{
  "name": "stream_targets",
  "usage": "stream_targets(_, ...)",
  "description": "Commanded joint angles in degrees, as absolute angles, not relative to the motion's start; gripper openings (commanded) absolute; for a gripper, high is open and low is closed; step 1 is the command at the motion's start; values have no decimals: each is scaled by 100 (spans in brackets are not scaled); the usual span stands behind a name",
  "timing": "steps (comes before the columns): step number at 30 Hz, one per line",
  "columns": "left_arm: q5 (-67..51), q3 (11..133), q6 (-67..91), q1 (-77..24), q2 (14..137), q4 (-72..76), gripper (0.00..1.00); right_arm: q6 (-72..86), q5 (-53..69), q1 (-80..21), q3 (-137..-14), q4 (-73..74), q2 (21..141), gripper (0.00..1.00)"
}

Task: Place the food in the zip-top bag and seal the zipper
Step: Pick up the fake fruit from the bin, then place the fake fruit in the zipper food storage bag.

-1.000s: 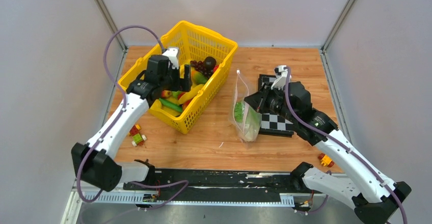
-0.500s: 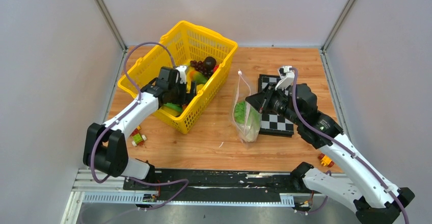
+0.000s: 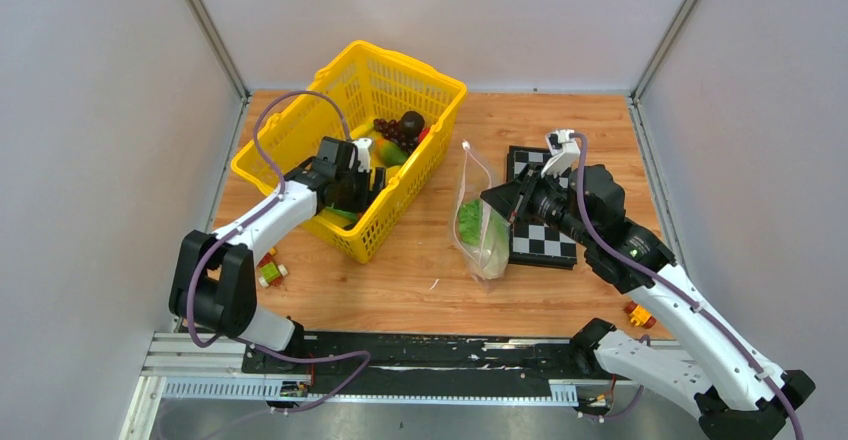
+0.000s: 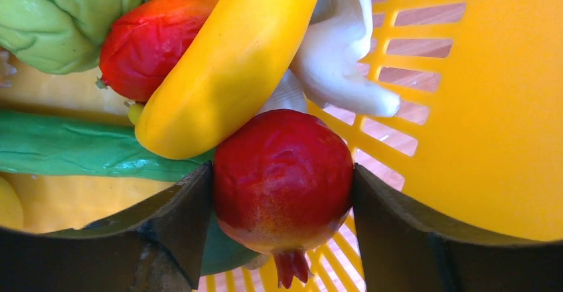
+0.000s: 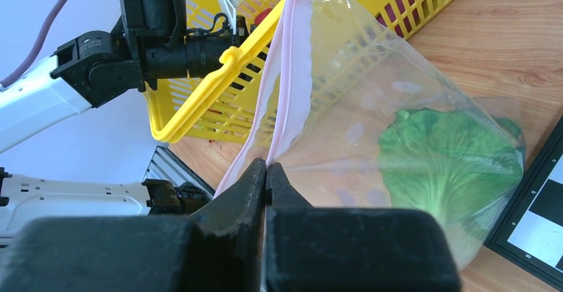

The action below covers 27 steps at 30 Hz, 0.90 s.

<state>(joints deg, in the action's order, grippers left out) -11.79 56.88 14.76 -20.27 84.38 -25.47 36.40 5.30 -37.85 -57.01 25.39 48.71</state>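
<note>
My left gripper (image 3: 362, 182) reaches down into the yellow mesh basket (image 3: 300, 125). In the left wrist view its jaws (image 4: 282, 172) press on both sides of a red round fruit (image 4: 279, 149), which lies under a yellow banana (image 4: 232, 60) and beside a green cucumber (image 4: 66, 149). Purple grapes (image 3: 395, 128) lie at the basket's far end. My right gripper (image 3: 492, 196) (image 5: 265, 166) is shut on the pink zipper (image 5: 292, 60) edge of the zip-top bag (image 3: 482, 245) (image 5: 372, 99), holding its mouth up. Green lettuce (image 3: 468, 222) (image 5: 451, 166) sits inside the bag.
A black-and-white chessboard (image 3: 545, 240) lies under the right arm, beside the bag. Small toy blocks (image 3: 268, 265) rest left of the basket, and another block (image 3: 640, 314) at the front right. Grey walls close in on the table's left, back and right.
My left gripper has dropped lower into the basket and its jaws have closed in onto the red round fruit. The right gripper and the bag have barely moved.
</note>
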Motion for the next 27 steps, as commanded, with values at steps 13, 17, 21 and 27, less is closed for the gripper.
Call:
stream_targets(13, -1090, 5943, 1360, -2048, 7103, -2990, 24, 3770, 605, -3791, -5698, 2125, 4779, 0)
stream_targets(17, -1055, 6108, 1469, -2048, 6535, -3036, 24, 3770, 524, -3790, -5717, 2189, 4794, 0)
stream_targets(21, -1349, 6422, 1641, -2048, 5971, -2985, 26, 3766, 490, -3809, -5788, 2251, 4838, 0)
stream_targets(27, -1896, 6857, 1890, -2048, 5414, -2929, 27, 3457, -358, -4337, -6360, 2811, 5250, 0)
